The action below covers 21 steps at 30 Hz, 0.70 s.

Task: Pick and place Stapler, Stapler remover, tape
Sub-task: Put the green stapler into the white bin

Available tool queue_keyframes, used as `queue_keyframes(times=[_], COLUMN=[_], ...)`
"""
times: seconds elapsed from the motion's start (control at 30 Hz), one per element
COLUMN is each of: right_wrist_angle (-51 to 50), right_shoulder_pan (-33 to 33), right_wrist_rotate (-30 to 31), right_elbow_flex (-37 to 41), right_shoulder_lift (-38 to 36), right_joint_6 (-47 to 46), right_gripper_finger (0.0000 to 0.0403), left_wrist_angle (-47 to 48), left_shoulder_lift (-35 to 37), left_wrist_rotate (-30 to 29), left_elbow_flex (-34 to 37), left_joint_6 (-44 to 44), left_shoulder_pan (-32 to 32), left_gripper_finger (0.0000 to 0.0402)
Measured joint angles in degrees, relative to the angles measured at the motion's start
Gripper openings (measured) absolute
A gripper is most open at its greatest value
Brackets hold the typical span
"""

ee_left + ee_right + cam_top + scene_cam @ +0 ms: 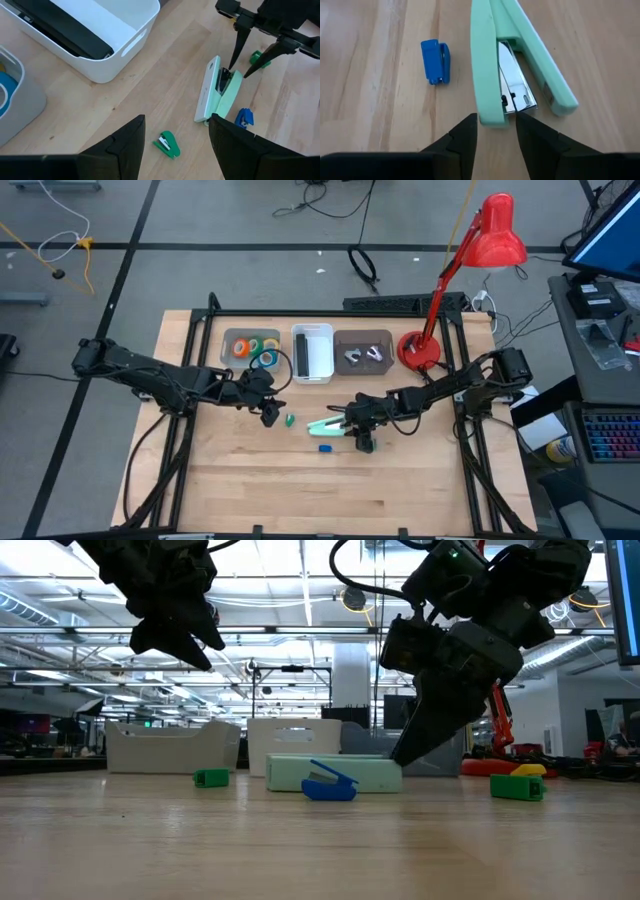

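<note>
The right end effector (492, 132) is lowered over one end of the mint-green stapler (512, 60), its fingers parted narrowly and set just off that end, nothing gripped. A blue stapler remover (436, 62) lies just beside it on the tabletop (250, 480). The left end effector (175, 145) is held wide above a green stapler remover (167, 144).
</note>
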State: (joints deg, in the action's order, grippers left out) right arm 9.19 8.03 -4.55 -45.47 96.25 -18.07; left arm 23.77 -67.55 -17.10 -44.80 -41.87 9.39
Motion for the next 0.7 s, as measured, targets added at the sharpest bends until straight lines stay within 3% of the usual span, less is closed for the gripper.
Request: queue_keyframes(times=[0.33,0.57,0.7], right_wrist_angle=[-4.9,-4.6,-2.6], right_shoulder_pan=[-0.1,-0.3,-1.8], right_wrist_rotate=[0.6,10.1,10.3], right_elbow_flex=[0.0,0.0,0.0], right_shoulder_lift=[-2.6,-5.8,-5.2], right_joint_6=[0.9,9.4,13.1], right_gripper_finger=[0.0128,0.0128,0.0128], left_wrist_angle=[0.0,0.0,0.0], left_shoulder_lift=[0.0,0.0,0.0], left_wrist_rotate=[0.0,0.0,0.0], left_elbow_flex=[0.0,0.0,0.0], left_joint_6=[0.2,1.2,1.2], left_shoulder_pan=[0.0,0.0,-0.1], left_gripper_finger=[0.0218,0.0218,0.0218])
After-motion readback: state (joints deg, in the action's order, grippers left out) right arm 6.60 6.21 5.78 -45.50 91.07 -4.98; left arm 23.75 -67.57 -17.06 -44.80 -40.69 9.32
